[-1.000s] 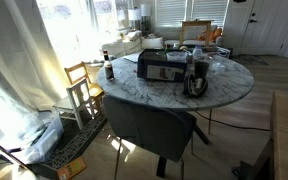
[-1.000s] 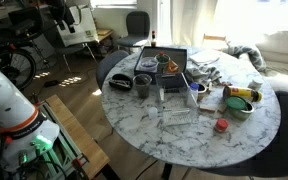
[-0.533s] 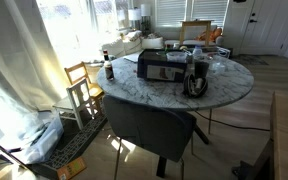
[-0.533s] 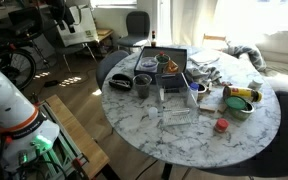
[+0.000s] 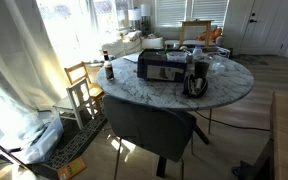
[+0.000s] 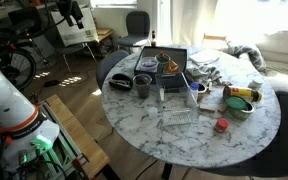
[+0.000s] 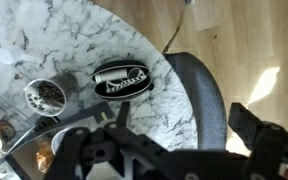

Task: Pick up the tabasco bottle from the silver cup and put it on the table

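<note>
Tabasco bottle is likely the small one standing at the left of the table in an exterior view. Silver cup (image 7: 46,95) stands on the marble worktop (image 7: 44,30), brown-speckled inside, just beside a black oval item (image 7: 124,80) near the rim. Open black box (image 6: 164,60) and clear box (image 6: 179,105) sit further in. Dark chair (image 7: 199,100) is tucked against that rim. Gripper (image 7: 174,150) hovers above rim and chair, fingers spread wide, nothing between them. White arm link (image 6: 4,100) at frame edge.

The gripper (image 7: 179,152) comes into the wrist view from six o'clock, pointing down, its black fingers (image 7: 269,140) spread wide at about five and seven. In an exterior view, a white arm link (image 6: 4,95) curves at nine o'clock.
</note>
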Robot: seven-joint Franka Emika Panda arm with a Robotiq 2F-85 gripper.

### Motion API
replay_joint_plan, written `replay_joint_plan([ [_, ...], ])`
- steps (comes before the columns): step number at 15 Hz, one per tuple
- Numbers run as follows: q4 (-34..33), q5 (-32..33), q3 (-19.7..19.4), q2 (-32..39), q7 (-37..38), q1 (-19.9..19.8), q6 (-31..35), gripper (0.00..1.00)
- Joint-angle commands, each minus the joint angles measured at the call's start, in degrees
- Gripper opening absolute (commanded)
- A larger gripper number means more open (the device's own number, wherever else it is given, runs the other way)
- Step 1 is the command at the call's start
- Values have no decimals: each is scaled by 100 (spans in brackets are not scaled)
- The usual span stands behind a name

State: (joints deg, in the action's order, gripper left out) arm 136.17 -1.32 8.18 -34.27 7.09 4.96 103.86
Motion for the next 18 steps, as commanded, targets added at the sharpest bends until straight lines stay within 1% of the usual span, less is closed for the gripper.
replay_joint_plan([
  [1, -409, 270, -753, 316, -822, -341, 96, 100],
  [2, -473, 262, -1031, 398, -1068, -458, 336, 100],
  [3, -563, 257, -1223, 494, -1220, -557, 503, 100],
  [4, -644, 212, -1417, 632, -1439, -616, 810, 100],
  [7, -977, 13, -1748, 1261, -1712, -711, 1472, 100],
  [9, -1193, -113, -1766, 1755, -1619, -724, 1888, 100],
  [12, -1646, -217, -1646, 2567, -1404, -737, 2176, 100],
  [15, -2196, -153, -1616, 3350, -1228, -848, 2144, 100],
  [16, -2335, -251, -1657, 3576, -1285, -885, 2108, 100],
  [18, -2587, -309, -1671, 3979, -1169, -988, 2098, 100],
])
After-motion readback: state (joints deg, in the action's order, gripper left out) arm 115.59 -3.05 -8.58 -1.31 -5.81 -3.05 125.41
